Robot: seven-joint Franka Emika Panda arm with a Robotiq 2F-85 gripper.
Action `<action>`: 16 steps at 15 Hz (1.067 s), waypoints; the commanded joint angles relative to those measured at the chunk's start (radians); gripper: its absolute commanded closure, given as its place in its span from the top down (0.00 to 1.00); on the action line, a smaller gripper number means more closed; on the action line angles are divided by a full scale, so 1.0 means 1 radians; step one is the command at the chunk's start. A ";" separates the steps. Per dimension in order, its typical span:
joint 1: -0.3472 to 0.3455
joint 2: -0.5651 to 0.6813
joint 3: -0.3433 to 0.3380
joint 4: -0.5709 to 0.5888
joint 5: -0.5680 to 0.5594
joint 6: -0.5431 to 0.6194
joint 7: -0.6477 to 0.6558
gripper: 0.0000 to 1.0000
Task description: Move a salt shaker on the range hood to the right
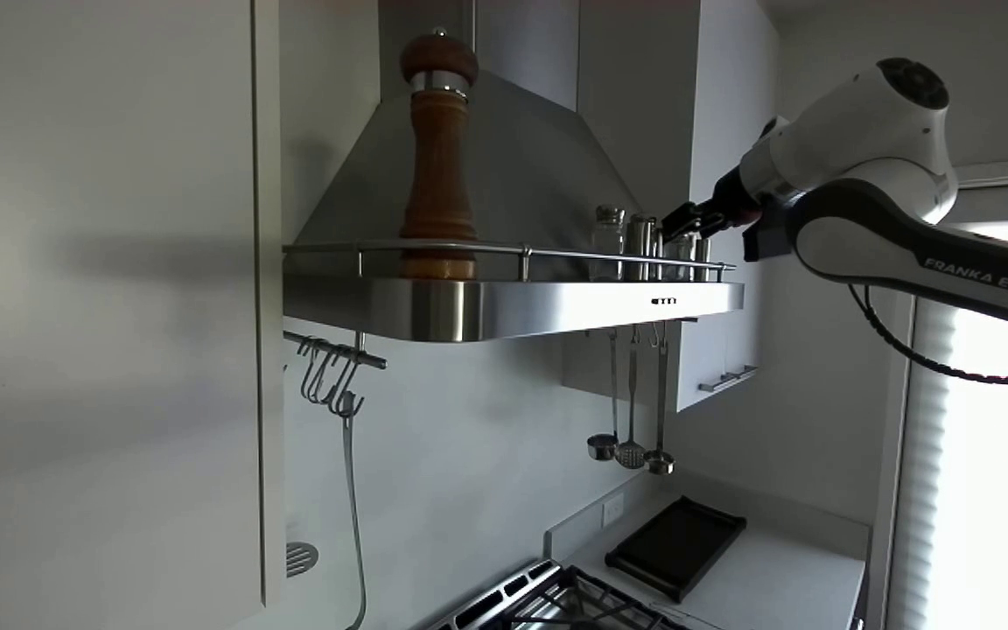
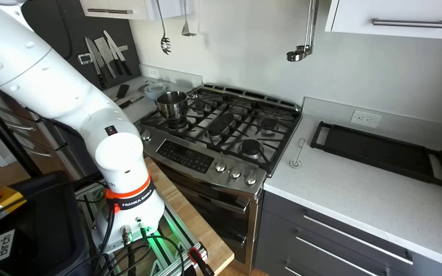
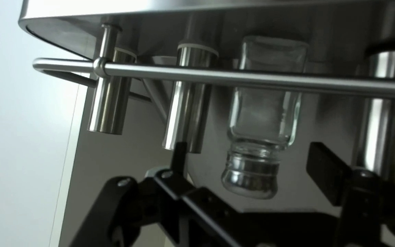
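Observation:
The range hood [image 1: 521,175] is brushed steel with a thin rail [image 1: 556,254] along its ledge; its front rim [image 3: 91,7] also shows in the wrist view, which stands upside down. A clear glass shaker with a metal cap [image 3: 252,164] stands on the ledge behind the rail. In an exterior view this glass shaker [image 1: 682,252] is partly hidden by the fingers and rail. My gripper [image 3: 250,159] is open, with one finger on each side of the shaker's cap and visible gaps on both sides. The gripper [image 1: 690,222] is above the rail in an exterior view.
Steel cylinders [image 3: 189,109] stand beside the shaker on both sides. Another glass shaker [image 1: 607,241] and a tall wooden pepper mill [image 1: 439,166] stand further along the ledge. A white cabinet [image 1: 723,157] is past the hood's end. The stove [image 2: 221,126] lies below.

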 commanded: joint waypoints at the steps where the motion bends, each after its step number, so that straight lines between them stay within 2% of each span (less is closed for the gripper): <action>1: -0.006 0.009 -0.004 0.006 0.026 0.026 0.024 0.84; 2: -0.008 0.009 -0.003 0.006 0.025 0.028 0.027 0.78; 3: -0.008 0.010 -0.003 0.006 0.026 0.028 0.032 0.68; 5: -0.008 0.011 -0.003 0.007 0.026 0.028 0.038 0.58; 7: -0.008 0.011 -0.003 0.006 0.025 0.028 0.042 0.36; 9: -0.009 0.011 -0.003 0.006 0.025 0.031 0.045 0.30; 10: -0.010 0.010 -0.003 0.005 0.023 0.033 0.048 0.34; 12: -0.012 0.010 -0.004 0.007 0.023 0.036 0.050 0.32; 13: -0.013 0.011 -0.004 0.008 0.023 0.039 0.051 0.29; 15: -0.016 0.013 -0.003 0.013 0.022 0.046 0.054 0.15; 16: -0.017 0.014 -0.003 0.018 0.021 0.048 0.053 0.15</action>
